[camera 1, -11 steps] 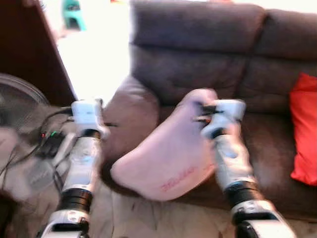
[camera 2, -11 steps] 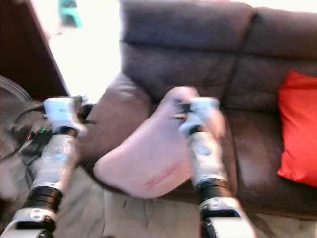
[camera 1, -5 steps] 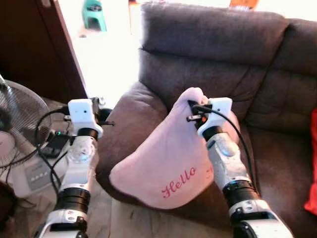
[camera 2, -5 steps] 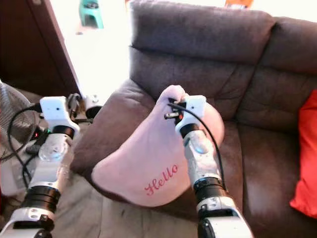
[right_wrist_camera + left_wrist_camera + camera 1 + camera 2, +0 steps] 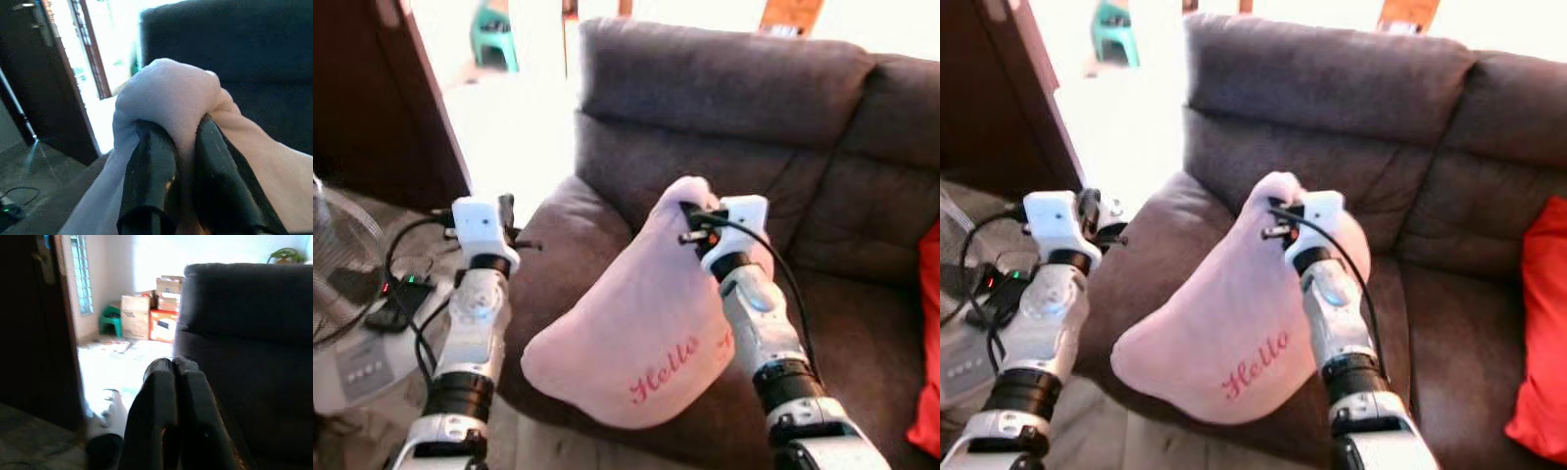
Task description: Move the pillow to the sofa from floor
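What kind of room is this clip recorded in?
Most likely a home living room: a dark brown sofa with a red cushion, a standing fan on the floor, and a doorway to a bright room beyond.

Head eyes down over sofa (image 5: 724, 88) (shared), wrists close, perhaps level

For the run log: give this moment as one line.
right claw: shut on soft pink "Hello" pillow, gripped at its top corner | pillow: hanging before dark brown fabric sofa | left claw: shut, holding nothing
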